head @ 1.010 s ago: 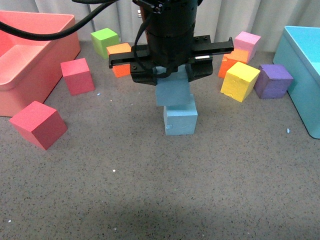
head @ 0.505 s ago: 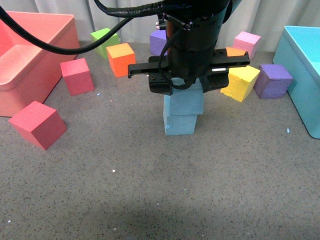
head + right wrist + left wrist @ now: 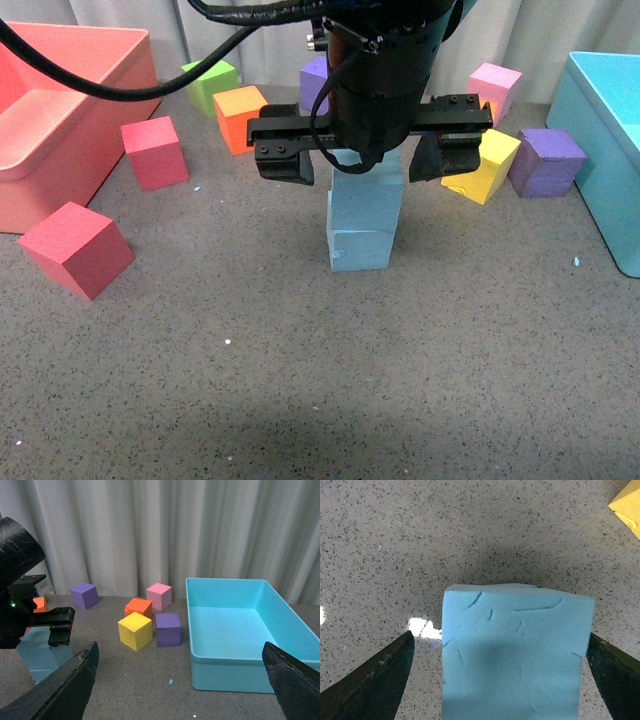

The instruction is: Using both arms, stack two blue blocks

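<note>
Two sky-blue blocks stand stacked in mid-table: the upper blue block [image 3: 366, 203] rests on the lower blue block [image 3: 358, 250], turned slightly askew. My left gripper [image 3: 366, 160] hangs over the stack, open, with its fingers [image 3: 287, 162] spread to either side of the upper block. In the left wrist view the upper block [image 3: 515, 650] lies between the open left gripper [image 3: 501, 635], with a gap at one finger [image 3: 375, 682]. My right gripper [image 3: 180, 680] is open and empty, away from the stack [image 3: 40, 652].
A coral bin [image 3: 70, 140] stands at the far left and a turquoise bin [image 3: 605, 150] at the right. Red cubes [image 3: 76, 248], green [image 3: 208, 82], orange [image 3: 242, 115], yellow [image 3: 484, 160], purple [image 3: 546, 160] and pink [image 3: 495, 82] cubes lie around the stack.
The left gripper carried the upper blue block to the right, set it down slightly askew on the lower one, and spread its jaws off it.
</note>
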Available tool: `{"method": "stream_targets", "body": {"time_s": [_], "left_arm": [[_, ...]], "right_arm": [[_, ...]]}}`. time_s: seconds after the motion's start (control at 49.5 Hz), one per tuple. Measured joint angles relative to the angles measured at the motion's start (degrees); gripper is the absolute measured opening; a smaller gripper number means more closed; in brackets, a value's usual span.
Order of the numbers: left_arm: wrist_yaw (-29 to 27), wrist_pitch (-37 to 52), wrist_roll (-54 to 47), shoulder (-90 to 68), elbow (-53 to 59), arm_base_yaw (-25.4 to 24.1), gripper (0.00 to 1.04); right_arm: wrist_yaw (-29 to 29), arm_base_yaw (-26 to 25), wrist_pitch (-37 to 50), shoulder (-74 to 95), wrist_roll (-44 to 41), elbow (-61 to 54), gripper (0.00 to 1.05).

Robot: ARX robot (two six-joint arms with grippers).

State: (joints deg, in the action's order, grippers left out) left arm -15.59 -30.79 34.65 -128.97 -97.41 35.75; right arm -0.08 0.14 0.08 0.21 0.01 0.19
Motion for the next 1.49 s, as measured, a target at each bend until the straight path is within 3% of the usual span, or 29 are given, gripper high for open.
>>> {"method": "stream_targets", "body": {"time_s": [0.283,0.343,0.384,0.525,0.646,0.727,1.071,1.495], "left_arm": [[-1.25,3.15,-2.21,6.67,3.78,-0.35,0.97],[-11.63,23.76,-10.75,10.67,15.21,-0.81,0.85],[-14.32,38.64,-18.84,14.27,25.75,-1.99,0.76],[-10.71,84.67,-30.62,24.81,53.77,-8.57,0.48],[-6.32,97.13,-33.07,35.67,67.38,-14.16,0.21],[-3.15,98.23,-33.35,38.58,74.82,-16.81,0.03],[5.25,92.74,-34.03,57.68,89.13,-25.59,0.04],[10.32,79.87,-34.18,76.74,95.03,-30.53,0.04]], "right_arm": [[0.00,0.00,0.00,0.00,0.00,0.00,0.95],[-0.02,0.00,0.00,0.00,-0.02,0.00,0.95],[-0.02,0.00,0.00,0.00,0.00,0.00,0.95],[0.15,0.00,0.00,0.00,0.00,0.00,0.95],[-0.02,0.00,0.00,0.00,0.00,0.00,0.95],[0.00,0.00,0.00,0.00,0.00,0.00,0.95],[0.00,0.00,0.00,0.00,-0.02,0.00,0.95],[0.00,0.00,0.00,0.00,0.00,0.00,0.95]]}}
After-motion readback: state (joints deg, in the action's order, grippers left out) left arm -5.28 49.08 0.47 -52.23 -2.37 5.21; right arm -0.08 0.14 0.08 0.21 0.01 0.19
